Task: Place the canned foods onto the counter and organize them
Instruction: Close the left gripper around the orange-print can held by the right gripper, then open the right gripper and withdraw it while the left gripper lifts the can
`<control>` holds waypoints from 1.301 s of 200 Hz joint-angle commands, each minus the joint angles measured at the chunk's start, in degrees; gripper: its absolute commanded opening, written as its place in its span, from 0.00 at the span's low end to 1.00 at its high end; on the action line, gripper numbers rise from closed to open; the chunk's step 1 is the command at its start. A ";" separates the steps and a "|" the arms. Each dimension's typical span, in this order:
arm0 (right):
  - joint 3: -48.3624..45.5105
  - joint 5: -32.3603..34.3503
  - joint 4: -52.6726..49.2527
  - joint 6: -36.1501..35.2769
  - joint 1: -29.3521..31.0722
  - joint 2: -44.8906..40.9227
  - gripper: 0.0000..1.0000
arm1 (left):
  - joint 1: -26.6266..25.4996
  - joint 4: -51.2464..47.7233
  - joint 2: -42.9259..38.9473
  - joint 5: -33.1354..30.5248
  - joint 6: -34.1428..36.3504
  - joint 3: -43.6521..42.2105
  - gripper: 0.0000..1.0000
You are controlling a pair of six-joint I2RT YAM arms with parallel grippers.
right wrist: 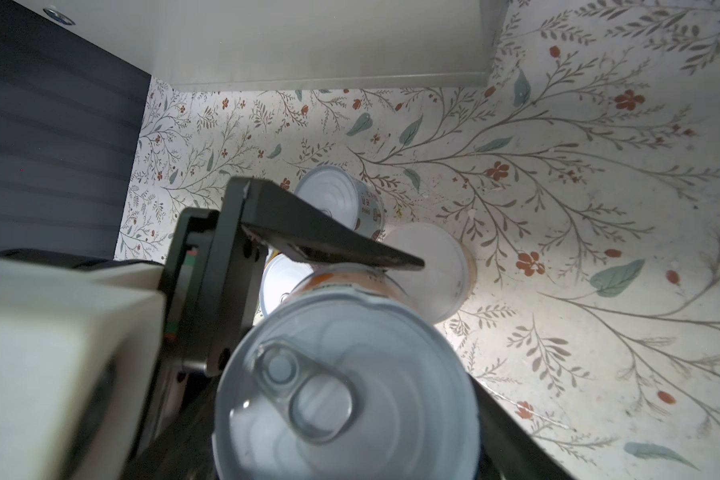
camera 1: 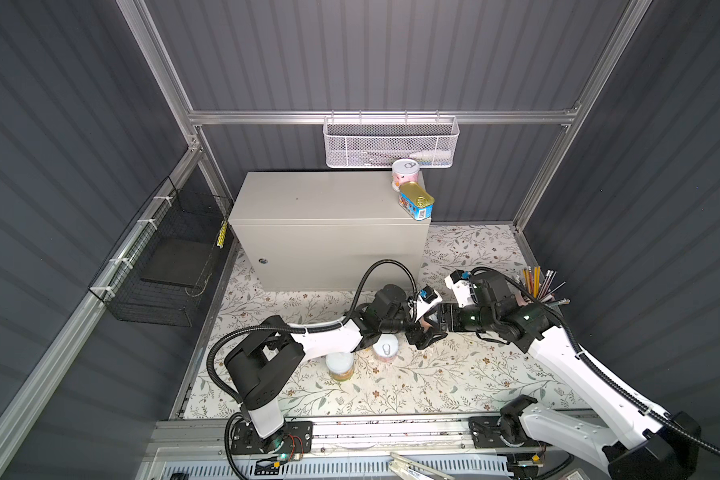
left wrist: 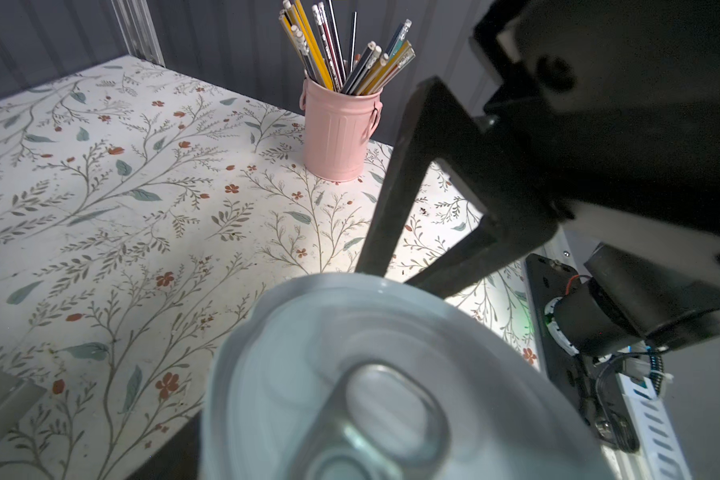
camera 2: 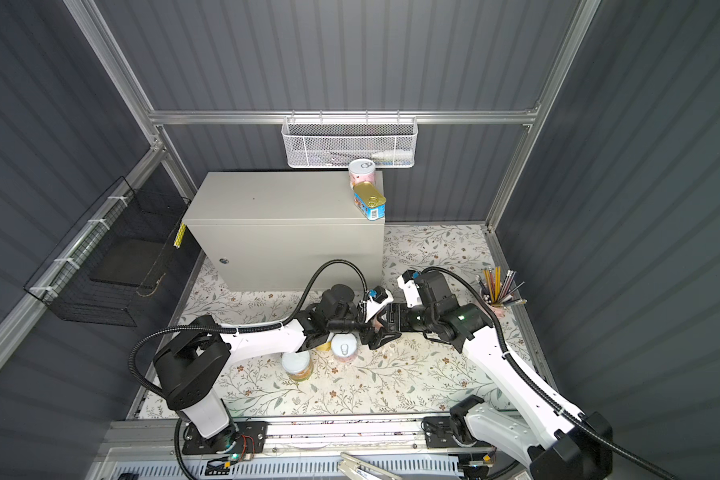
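While the right gripper (camera 1: 430,323) clenches a pull-tab can (right wrist: 346,390) on the near side of the counter's (camera 1: 321,203) right end, the left gripper (camera 1: 423,337) lays a finger (right wrist: 333,245) against it; whether it clamps, I cannot tell. Likely a handover: one claw must release before lifting.

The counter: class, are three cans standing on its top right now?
No, only two stand on the counter: a pink-labelled round can and the gold-topped blue tin.
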 commanded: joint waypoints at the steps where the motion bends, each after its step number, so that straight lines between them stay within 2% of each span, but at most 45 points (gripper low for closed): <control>1: -1.10 -3.04 2.58 0.70 0.20 -1.33 0.57 | -0.10 3.58 -0.38 0.18 -1.57 0.49 0.80; 17: -1.96 -3.40 3.50 1.18 0.13 -1.60 0.57 | -0.10 5.79 -0.88 0.60 -2.83 -0.44 0.71; 44: -1.73 -3.28 2.37 0.58 0.13 -1.62 0.57 | 0.00 6.86 -1.61 0.55 -4.79 -0.68 0.75; 67: -4.16 -5.93 4.04 2.06 0.18 -1.99 0.58 | 0.07 7.01 -3.00 0.37 -4.63 -1.35 0.69; 80: -5.85 -5.29 4.44 3.41 0.18 -2.89 0.61 | 0.04 6.78 -3.20 0.48 -4.56 -1.25 0.63; 121: -7.56 -3.13 3.84 3.73 0.18 -7.64 0.71 | 0.06 9.12 -3.49 -1.30 -6.20 -2.76 0.63; 174: -8.71 -1.65 4.34 4.27 0.16 -10.84 0.83 | 0.00 7.49 -5.73 -3.19 -6.71 -2.95 0.61; 230: -13.21 -2.37 9.41 7.81 0.13 -17.37 0.95 | 0.03 5.26 -8.67 -4.30 -6.82 -2.73 0.59; 247: -14.60 -1.65 9.55 8.38 0.12 -19.16 0.98 | 0.02 3.86 -9.74 -6.37 -6.54 -2.36 0.59; 260: -15.66 1.95 9.30 8.68 0.12 -20.43 0.99 | 0.05 2.16 -10.76 -6.82 -6.04 -2.01 0.59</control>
